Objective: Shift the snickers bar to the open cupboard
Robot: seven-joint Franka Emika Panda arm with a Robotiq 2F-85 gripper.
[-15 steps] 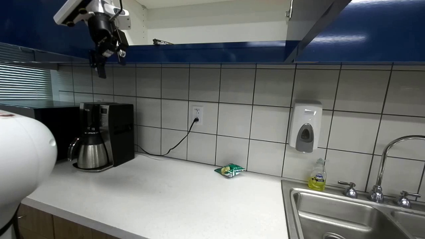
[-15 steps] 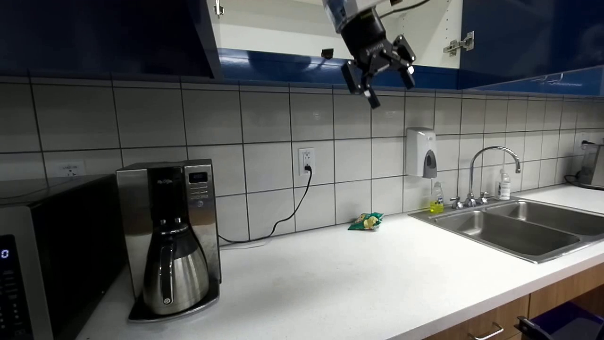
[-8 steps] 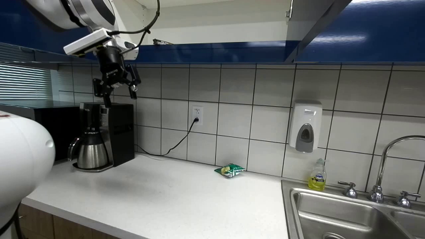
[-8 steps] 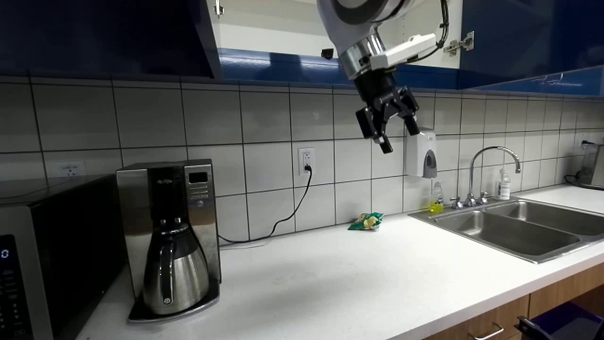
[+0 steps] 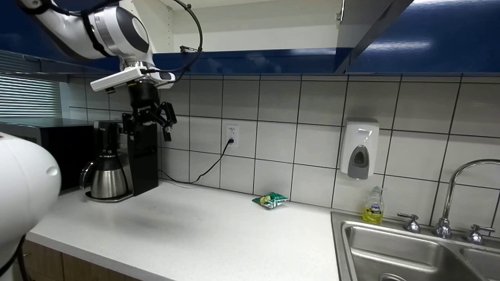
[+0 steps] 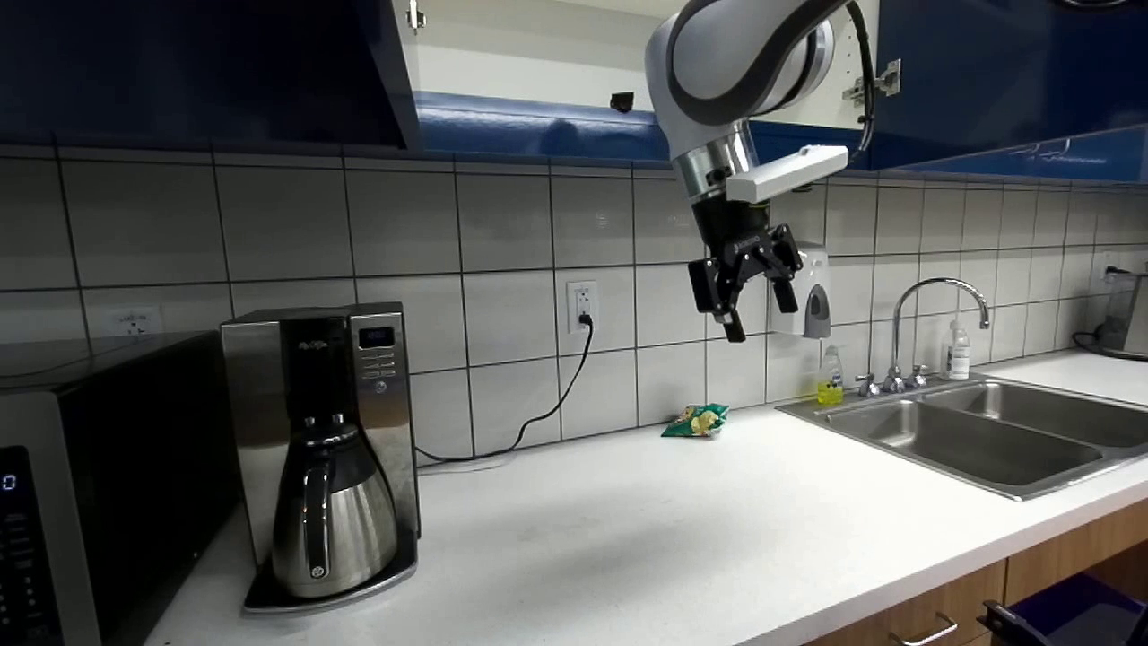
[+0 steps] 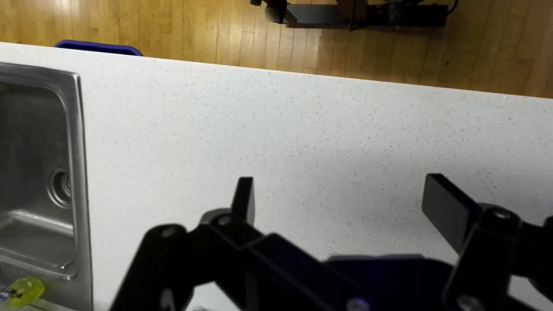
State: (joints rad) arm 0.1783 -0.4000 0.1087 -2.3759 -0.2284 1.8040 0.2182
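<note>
Exterior views both caught a dark item (image 6: 621,101), too small to confirm as the snickers bar, at the front edge of the open cupboard (image 6: 529,54). Lower down, the claw (image 6: 760,314) hung above the white desk (image 6: 574,538), its two fingers (image 7: 444,211) spread wide apart. On the desk, a green snack bag (image 5: 270,200) lay close to the tiled wall (image 5: 240,171), between a coffee maker (image 6: 381,408) and a metal sink (image 5: 342,253) with a bottle of yellow liquid (image 5: 373,210) standing on its rim.
</note>
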